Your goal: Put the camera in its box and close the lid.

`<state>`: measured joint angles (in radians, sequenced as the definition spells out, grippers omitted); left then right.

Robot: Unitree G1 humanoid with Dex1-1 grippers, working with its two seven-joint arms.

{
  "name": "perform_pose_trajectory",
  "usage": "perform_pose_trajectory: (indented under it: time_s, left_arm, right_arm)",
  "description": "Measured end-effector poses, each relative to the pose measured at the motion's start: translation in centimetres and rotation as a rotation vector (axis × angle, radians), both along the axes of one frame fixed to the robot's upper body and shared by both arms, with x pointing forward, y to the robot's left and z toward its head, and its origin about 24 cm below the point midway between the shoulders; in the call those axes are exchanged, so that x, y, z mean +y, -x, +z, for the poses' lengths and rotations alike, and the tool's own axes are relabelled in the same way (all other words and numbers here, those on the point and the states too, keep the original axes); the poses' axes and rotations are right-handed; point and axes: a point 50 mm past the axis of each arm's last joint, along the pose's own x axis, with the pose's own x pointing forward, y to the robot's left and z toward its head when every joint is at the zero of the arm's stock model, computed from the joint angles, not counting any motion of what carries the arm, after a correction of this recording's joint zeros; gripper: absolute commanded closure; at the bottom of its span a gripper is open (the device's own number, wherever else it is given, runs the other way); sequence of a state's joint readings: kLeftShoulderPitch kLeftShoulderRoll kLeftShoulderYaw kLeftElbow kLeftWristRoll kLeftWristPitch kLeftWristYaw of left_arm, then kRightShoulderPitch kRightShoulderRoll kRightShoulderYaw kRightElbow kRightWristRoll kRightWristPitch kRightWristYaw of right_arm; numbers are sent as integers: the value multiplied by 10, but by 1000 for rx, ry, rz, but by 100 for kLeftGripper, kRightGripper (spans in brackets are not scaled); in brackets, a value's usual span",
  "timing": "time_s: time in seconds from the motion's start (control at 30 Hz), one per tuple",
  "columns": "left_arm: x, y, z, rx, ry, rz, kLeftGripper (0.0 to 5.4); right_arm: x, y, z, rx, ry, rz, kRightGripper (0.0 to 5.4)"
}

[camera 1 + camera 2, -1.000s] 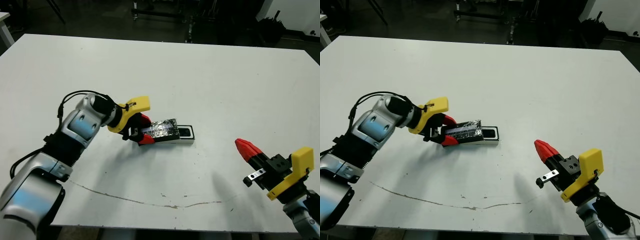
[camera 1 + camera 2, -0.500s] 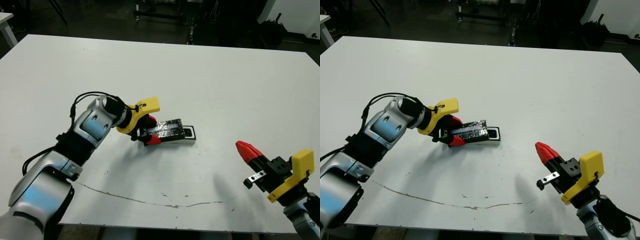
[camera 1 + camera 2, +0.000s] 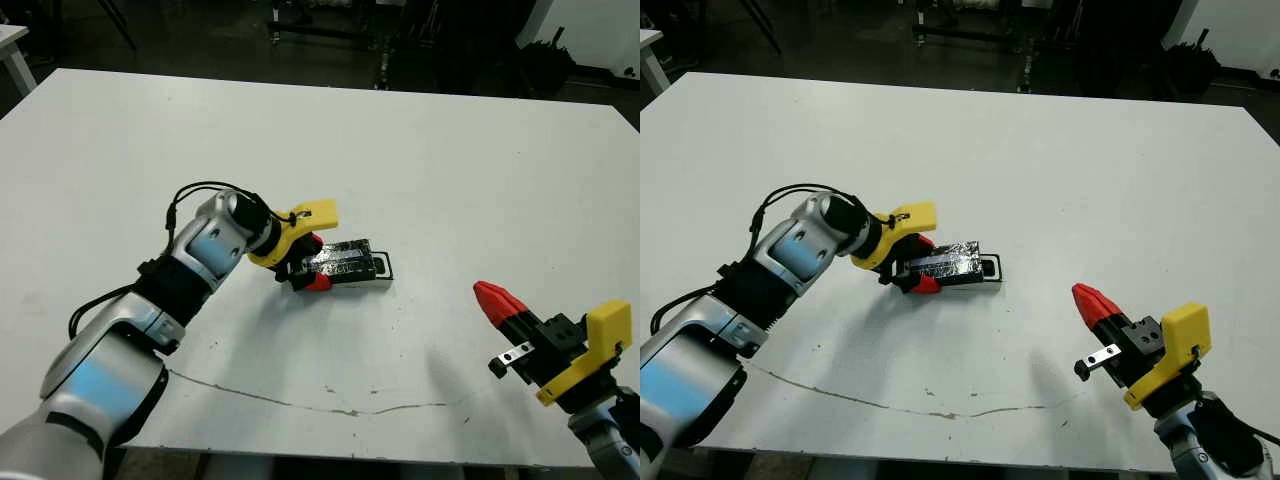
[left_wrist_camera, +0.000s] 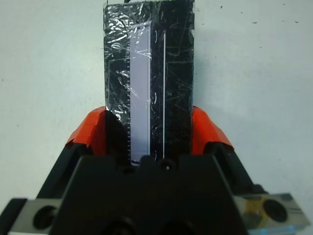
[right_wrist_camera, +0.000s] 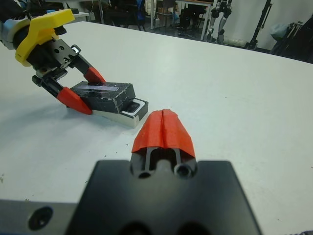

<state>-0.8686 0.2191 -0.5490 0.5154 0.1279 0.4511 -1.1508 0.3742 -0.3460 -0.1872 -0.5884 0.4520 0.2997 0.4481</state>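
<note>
Left gripper (image 4: 149,134): clamped on the lid (image 3: 340,259), which lies over most of the box (image 3: 987,268) mid-table, far end uncovered. Camera: unseen, likely boxed. Right gripper (image 5: 164,129): pinched empty, well apart. Advice: slide the lid square to the rim, then press flat.

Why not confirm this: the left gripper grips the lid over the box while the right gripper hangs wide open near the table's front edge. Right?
Not quite. The right gripper is shut, fingertips together, as the right wrist view shows. The left gripper does grip the lid over the box.
</note>
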Motion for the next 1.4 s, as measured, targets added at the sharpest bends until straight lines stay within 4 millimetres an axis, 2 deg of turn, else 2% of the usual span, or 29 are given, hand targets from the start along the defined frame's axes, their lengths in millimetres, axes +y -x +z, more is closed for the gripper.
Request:
perform_pose_trajectory:
  time_s: [0.33, 1.0, 1.1, 1.23, 1.4]
  left_arm:
    - [-22, -1, 2, -23, -9, -56, 225]
    - [-39, -2, 4, -58, -76, -79, 225]
    - [-40, -1, 4, -51, -79, -60, 180]
    - [-60, 5, 6, -148, -71, -149, 120]
    - [-66, 9, 9, -168, -58, -175, 57]
  right_arm:
    - [-2, 1, 2, -6, 2, -7, 540]
    - [-4, 2, 3, -10, -21, -25, 540]
    - [-4, 2, 3, -9, -22, -25, 540]
    - [-4, 2, 3, -9, -21, -25, 540]
    - [-4, 2, 3, -12, -24, -24, 540]
